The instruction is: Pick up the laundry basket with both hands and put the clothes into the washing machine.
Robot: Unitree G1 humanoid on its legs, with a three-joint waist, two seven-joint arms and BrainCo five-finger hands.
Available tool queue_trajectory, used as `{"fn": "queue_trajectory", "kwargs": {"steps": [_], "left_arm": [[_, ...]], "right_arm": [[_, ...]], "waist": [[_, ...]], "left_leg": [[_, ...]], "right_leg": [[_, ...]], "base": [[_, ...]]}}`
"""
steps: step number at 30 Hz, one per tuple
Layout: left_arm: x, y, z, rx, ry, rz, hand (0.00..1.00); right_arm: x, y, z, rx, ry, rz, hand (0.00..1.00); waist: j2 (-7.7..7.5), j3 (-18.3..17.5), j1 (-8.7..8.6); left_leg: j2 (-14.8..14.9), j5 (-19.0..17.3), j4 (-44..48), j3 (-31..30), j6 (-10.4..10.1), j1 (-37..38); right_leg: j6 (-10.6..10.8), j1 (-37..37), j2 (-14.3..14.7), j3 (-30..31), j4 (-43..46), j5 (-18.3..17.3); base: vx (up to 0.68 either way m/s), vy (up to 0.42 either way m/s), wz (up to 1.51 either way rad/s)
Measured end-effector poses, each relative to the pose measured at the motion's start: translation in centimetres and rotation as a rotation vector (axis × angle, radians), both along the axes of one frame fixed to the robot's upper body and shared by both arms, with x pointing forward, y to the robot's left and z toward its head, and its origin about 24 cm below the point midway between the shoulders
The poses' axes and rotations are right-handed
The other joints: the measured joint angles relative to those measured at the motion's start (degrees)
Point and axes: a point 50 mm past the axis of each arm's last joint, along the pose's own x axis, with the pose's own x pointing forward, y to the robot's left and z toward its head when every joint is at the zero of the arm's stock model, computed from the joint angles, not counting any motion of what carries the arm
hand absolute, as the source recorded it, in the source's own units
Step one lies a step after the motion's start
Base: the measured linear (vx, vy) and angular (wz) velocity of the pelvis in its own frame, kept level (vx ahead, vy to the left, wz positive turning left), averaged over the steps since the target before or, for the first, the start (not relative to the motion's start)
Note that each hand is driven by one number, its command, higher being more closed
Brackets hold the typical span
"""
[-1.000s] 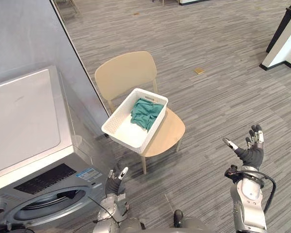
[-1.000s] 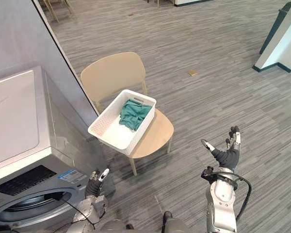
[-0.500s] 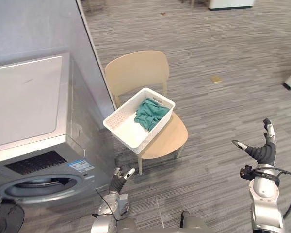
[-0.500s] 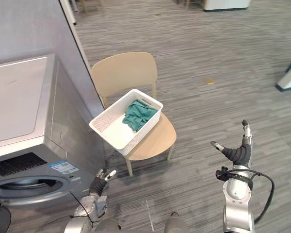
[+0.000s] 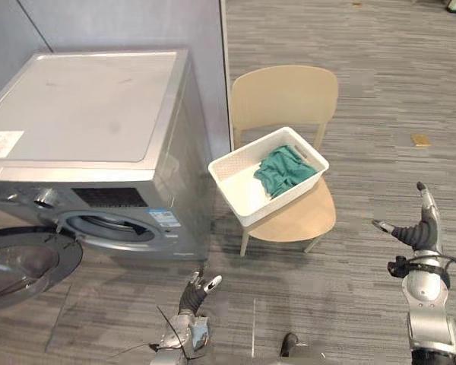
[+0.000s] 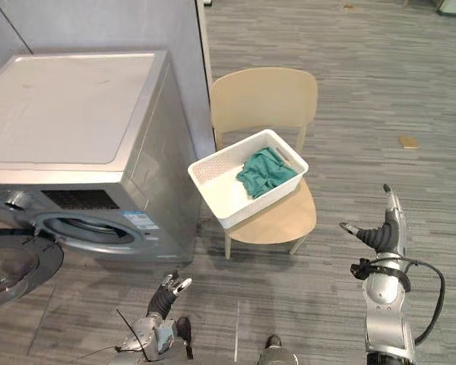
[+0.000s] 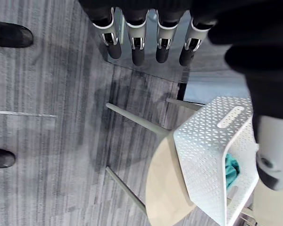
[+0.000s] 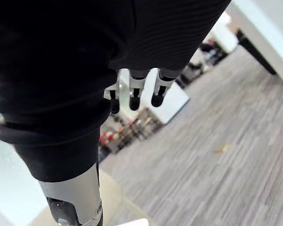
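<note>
White laundry basket (image 5: 239, 182) is seen on the seat of a beige chair (image 5: 285, 95), just beside the silver washing machine (image 5: 83, 106); green clothes (image 5: 283, 169) are heaped in its far R end. L hand (image 5: 197, 288) is held low near the washer's front, fingers straight, nothing gripped. R hand (image 5: 416, 232) is raised R of the chair, well apart from the basket, fingers straight, empty. Vs 0.5 s ago the cam has been swung L: the washer's open round door (image 5: 19, 262) is now shown; basket & chair are unchanged, both hands have moved.

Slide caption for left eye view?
Laundry basket with green clothes on chair by washing machine; left robot hand and right robot hand open.
</note>
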Motion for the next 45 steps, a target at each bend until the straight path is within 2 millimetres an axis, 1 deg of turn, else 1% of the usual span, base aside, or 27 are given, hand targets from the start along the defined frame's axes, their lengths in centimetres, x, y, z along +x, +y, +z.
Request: {"fn": "queue_trajectory", "kwargs": {"steps": [2,4,5,6,7,9,10,11,12,13,14,15,17,18,20,21,23,25,29,32,35,38,41,45], "left_arm": [[0.2,0.4,0.2,0.026,-0.020,-0.032,0.00],[0.5,0.7,0.6,0.044,-0.044,-0.044,0.00],[0.7,0.7,0.9,0.046,-0.066,-0.046,0.00],[1.1,0.7,1.4,0.045,-0.096,-0.043,0.00],[1.2,0.6,1.6,0.044,-0.108,-0.043,0.00],[1.8,0.5,2.3,0.040,-0.149,-0.044,0.00],[2.0,0.4,2.5,0.035,-0.161,-0.041,0.00],[2.3,0.4,2.8,0.023,-0.181,-0.033,0.00],[2.5,0.4,3.2,0.012,-0.206,-0.017,0.00],[2.6,0.4,3.4,0.011,-0.213,-0.010,0.00],[2.7,0.4,3.5,0.009,-0.223,-0.007,0.00],[2.7,0.4,3.6,0.008,-0.225,-0.005,0.00],[3.0,0.4,3.8,-0.011,-0.238,0.008,0.00],[3.0,0.4,3.9,-0.019,-0.240,0.014,0.00],[3.4,0.4,4.1,-0.025,-0.258,0.016,0.00],[3.5,0.4,4.2,-0.030,-0.263,0.019,0.00],[4.2,0.3,5.0,-0.049,-0.299,0.028,0.00],[4.5,0.2,5.3,-0.058,-0.317,0.035,0.00],[4.6,0.3,5.4,-0.053,-0.320,0.046,0.00],[5.0,0.2,5.7,-0.054,-0.336,0.041,0.00],[5.6,0.1,6.2,-0.055,-0.363,0.037,0.00],[5.6,0.2,6.3,-0.056,-0.363,0.036,0.00],[5.6,0.2,6.3,-0.062,-0.362,0.038,0.00],[5.8,0.1,6.7,-0.081,-0.379,0.041,0.00]], "right_arm": [[1.8,-0.7,0.8,-0.129,0.043,0.007,0.00],[2.9,-1.5,1.0,-0.189,0.079,0.002,0.00],[3.6,-2.3,1.4,-0.245,0.116,-0.005,0.00],[4.8,-3.3,2.7,-0.309,0.135,-0.014,0.00],[5.3,-3.7,3.4,-0.329,0.130,-0.022,0.00],[6.9,-4.9,6.0,-0.392,0.122,-0.049,0.00],[7.3,-5.3,6.7,-0.412,0.129,-0.060,0.00],[7.9,-6.2,8.0,-0.441,0.140,-0.089,0.00],[8.1,-7.0,9.4,-0.465,0.137,-0.121,0.00],[8.2,-7.3,10.0,-0.479,0.135,-0.132,0.00],[8.4,-7.6,11.2,-0.503,0.132,-0.150,0.00],[8.5,-7.7,11.5,-0.514,0.133,-0.153,0.00],[9.2,-7.7,13.1,-0.555,0.133,-0.161,0.00],[9.4,-7.6,13.4,-0.558,0.131,-0.162,0.00],[10.2,-7.1,15.2,-0.591,0.108,-0.162,0.00],[10.3,-6.9,15.7,-0.604,0.100,-0.161,0.00],[10.6,-6.5,18.0,-0.649,0.063,-0.166,0.00],[10.8,-6.2,19.0,-0.676,0.045,-0.168,0.00],[11.1,-5.1,21.2,-0.703,-0.043,-0.168,0.00],[11.1,-4.7,22.4,-0.701,-0.084,-0.172,0.00],[11.4,-3.9,23.4,-0.721,-0.118,-0.153,0.00],[11.4,-3.8,23.4,-0.709,-0.117,-0.138,0.00],[11.7,-3.5,23.0,-0.713,-0.098,-0.117,0.00],[12.1,-3.5,22.1,-0.737,-0.036,-0.091,0.00]], "waist": [[-0.95,0.7,0.07],[-1.64,1.8,0.00],[-1.83,2.4,0.12],[-1.82,3.0,0.25],[-1.63,3.6,0.28],[-1.15,5.6,0.34],[-0.98,5.9,0.40],[-0.66,6.4,0.57],[-0.25,7.6,0.80],[-0.10,8.3,0.91],[0.16,9.6,1.13],[0.16,9.7,1.31],[0.25,11.0,1.58],[0.23,11.3,1.64],[0.24,11.8,1.89],[0.25,11.9,1.96],[0.25,13.2,2.67],[0.32,13.4,3.19],[0.21,13.5,3.57],[0.01,14.2,4.12],[-0.43,15.7,4.45],[-0.77,17.3,4.76],[-1.37,17.8,4.98],[-1.41,18.9,6.10]], "left_leg": [[-1.2,2.2,-2.2,-0.4,0.8,-2.3],[-2.0,2.9,-2.3,-1.1,1.2,-3.2],[-2.6,3.3,-2.3,-1.5,1.4,-4.3],[-3.2,4.1,-2.7,-1.8,1.8,-5.9],[-3.4,4.4,-3.0,-1.8,1.9,-6.3],[-3.8,5.2,-3.4,-1.7,2.5,-7.8],[-3.9,5.7,-3.8,-1.7,2.5,-8.3],[-4.0,6.8,-5.3,-1.5,2.7,-9.0],[-4.1,7.7,-6.5,-1.5,2.8,-9.3],[-4.2,8.0,-6.9,-1.5,2.9,-9.4],[-4.3,8.3,-7.3,-1.4,3.1,-9.6],[-4.3,8.4,-7.3,-1.3,3.2,-10.0],[-4.4,8.9,-7.5,-1.4,3.3,-11.2],[-4.4,9.1,-7.7,-1.5,3.2,-11.2],[-4.4,9.5,-8.2,-1.5,3.2,-11.9],[-4.4,9.6,-8.2,-1.5,3.2,-12.3],[-4.4,9.7,-8.2,-1.5,3.2,-12.5],[-4.4,9.8,-8.2,-1.8,3.2,-12.9],[-4.4,10.0,-8.2,-2.5,3.2,-14.1],[-4.4,10.1,-8.1,-2.5,3.2,-14.3],[-4.2,10.4,-8.1,-2.9,2.8,-14.7],[-3.5,10.7,-7.9,-3.8,2.8,-15.6],[-3.3,11.1,-7.9,-4.2,2.9,-17.1],[-3.3,11.2,-7.8,-4.1,2.9,-17.5]], "right_leg": [[0.6,-2.5,-0.8,-0.4,-1.1,1.6],[0.8,-2.8,-1.5,-1.0,-1.5,2.3],[0.9,-3.5,-2.0,-1.6,-1.6,2.7],[1.3,-4.9,-2.4,-1.6,-1.9,3.3],[1.4,-5.2,-2.6,-1.6,-2.1,3.7],[1.6,-6.3,-2.7,-1.5,-3.8,5.4],[1.6,-6.8,-2.7,-1.5,-4.1,5.8],[1.6,-7.9,-2.6,-1.5,-4.9,6.6],[1.7,-8.6,-2.6,-1.4,-5.3,7.2],[1.7,-8.8,-2.6,-1.4,-5.6,7.5],[1.7,-9.2,-2.7,-1.3,-5.8,7.8],[1.7,-9.7,-2.7,-1.2,-5.8,8.0],[1.6,-10.8,-2.7,-1.3,-5.8,8.2],[1.6,-10.9,-2.7,-1.4,-5.8,8.2],[1.6,-11.9,-2.7,-1.4,-5.8,8.4],[1.6,-12.2,-2.7,-1.4,-5.8,8.5],[1.5,-12.5,-2.7,-1.4,-5.8,8.7],[1.5,-12.7,-2.6,-1.6,-5.9,8.7],[1.2,-13.4,-2.6,-2.2,-5.9,8.9],[1.1,-13.6,-2.6,-2.2,-5.9,9.0],[1.1,-13.7,-2.4,-2.5,-5.9,9.0],[0.8,-14.1,-1.9,-3.3,-5.9,9.2],[0.6,-15.4,-1.7,-3.5,-5.9,9.3],[0.5,-15.9,-1.6,-3.3,-5.9,9.5]], "base": [[-0.08,0.094,0.16],[-0.06,0.078,0.22],[-0.07,0.109,0.29],[-0.07,0.111,0.23],[-0.06,0.086,0.10],[-0.09,0.073,0.00],[-0.09,0.062,-0.03],[-0.08,0.053,-0.02],[-0.07,0.049,-0.02],[-0.06,0.044,-0.02],[-0.05,0.033,-0.03],[-0.05,0.036,-0.05],[0.00,0.000,0.00],[0.00,0.009,0.05],[0.00,0.000,0.00],[0.00,0.000,0.00],[0.00,0.000,0.00],[0.00,-0.001,0.04],[0.00,0.001,0.08],[0.00,0.000,0.00],[-0.01,-0.001,0.04],[-0.02,-0.009,0.10],[-0.02,0.001,0.04],[-0.01,0.009,-0.04]]}}
